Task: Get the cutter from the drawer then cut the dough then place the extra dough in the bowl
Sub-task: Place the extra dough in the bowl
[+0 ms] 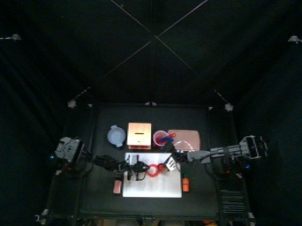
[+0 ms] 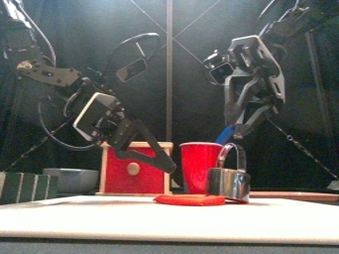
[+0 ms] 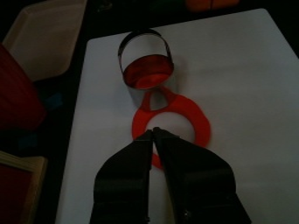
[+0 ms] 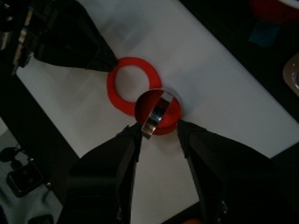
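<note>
flat red ring of dough (image 3: 176, 121) lies on the white cutting board (image 1: 154, 187), just beside the round metal cutter with a flat metal band handle (image 2: 229, 183), which has a red dough disc (image 3: 149, 70) inside. right hand (image 4: 162, 131) hangs wide above this cutter, holding nothing. left hand (image 3: 156, 133) is narrow, tips over the ring's edge.

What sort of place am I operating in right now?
Likely a robot test booth staged as a toy kitchen: black curtains enclose a small table holding a white cutting board, a red dough ring beside a metal cutter, and a wooden box with a red drawer front.
</note>
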`<move>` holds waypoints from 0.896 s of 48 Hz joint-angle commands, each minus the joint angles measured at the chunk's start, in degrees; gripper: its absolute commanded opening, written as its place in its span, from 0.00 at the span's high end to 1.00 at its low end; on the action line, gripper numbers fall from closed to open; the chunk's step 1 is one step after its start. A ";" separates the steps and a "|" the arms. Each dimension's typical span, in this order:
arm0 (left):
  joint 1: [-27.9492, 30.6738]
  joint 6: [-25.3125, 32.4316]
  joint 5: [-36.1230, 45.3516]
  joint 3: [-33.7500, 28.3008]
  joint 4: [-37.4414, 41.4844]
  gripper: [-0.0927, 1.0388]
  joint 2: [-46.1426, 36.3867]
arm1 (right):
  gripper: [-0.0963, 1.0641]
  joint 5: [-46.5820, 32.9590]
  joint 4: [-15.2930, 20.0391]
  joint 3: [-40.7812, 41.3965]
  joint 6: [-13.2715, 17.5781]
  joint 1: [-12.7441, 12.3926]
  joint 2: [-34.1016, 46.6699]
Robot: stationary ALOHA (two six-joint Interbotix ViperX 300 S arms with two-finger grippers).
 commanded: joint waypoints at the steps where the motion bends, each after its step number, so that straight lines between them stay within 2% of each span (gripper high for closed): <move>1: 0.35 0.09 -0.18 -0.79 0.00 0.43 -0.44 | 0.26 3.52 -0.18 -4.22 -0.09 0.70 1.85; 8: 0.35 0.09 -0.18 -0.62 0.09 0.43 -0.44 | 0.26 5.10 0.18 -5.36 -0.09 0.70 4.39; 19: 0.35 -0.09 -0.26 -0.44 0.00 0.43 -0.35 | 0.26 3.16 1.41 -5.45 -0.09 0.97 5.10; 43: 0.35 -0.09 -0.26 -0.35 -0.09 0.43 -0.18 | 0.26 5.45 0.62 -6.94 -0.26 1.05 8.61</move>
